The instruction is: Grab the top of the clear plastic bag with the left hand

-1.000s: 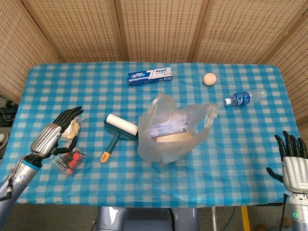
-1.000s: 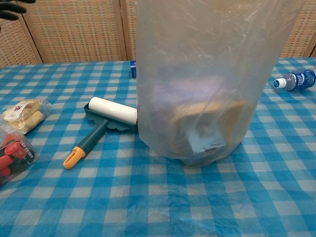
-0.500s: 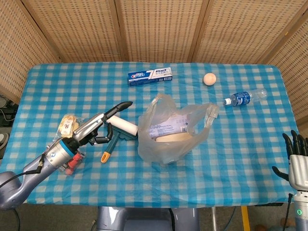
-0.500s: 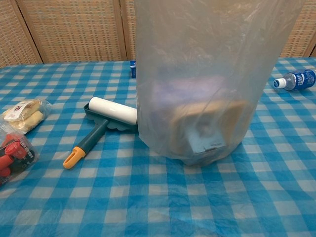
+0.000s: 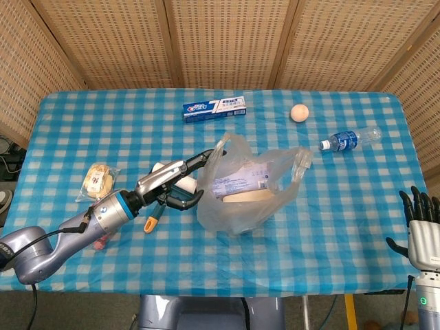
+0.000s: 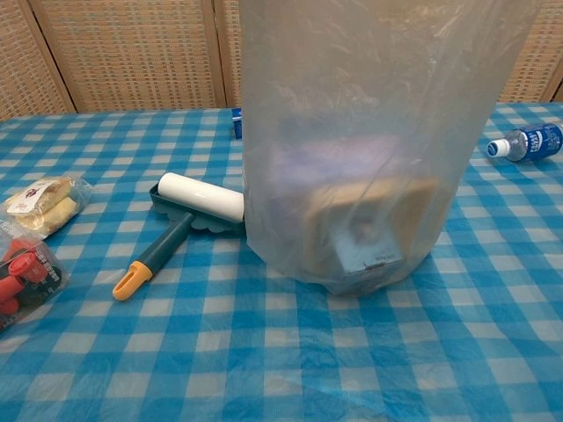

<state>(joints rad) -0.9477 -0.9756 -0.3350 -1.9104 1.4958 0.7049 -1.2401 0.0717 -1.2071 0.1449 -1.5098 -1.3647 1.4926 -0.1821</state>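
Blue-check table (image 5: 344, 227) w/ bag (image 5: 247, 185), lint roller (image 6: 180, 224), toothpaste box (image 5: 214, 108), ball (image 5: 299, 113), bottle (image 5: 348, 139), snack packs (image 6: 44, 200).

Table (image 5: 82, 110): covered to all visible edges by a blue and white checked cloth (image 5: 344, 227), lightly creased near the front edge. Woven cane screens (image 5: 227, 41) in brown wooden frames stand behind the far edge and angle in at both far corners. Grey floor (image 5: 89, 309) shows below the front edge. Dark cables (image 5: 8, 161) lie beyond the left edge. Lighting even, shadows soft.
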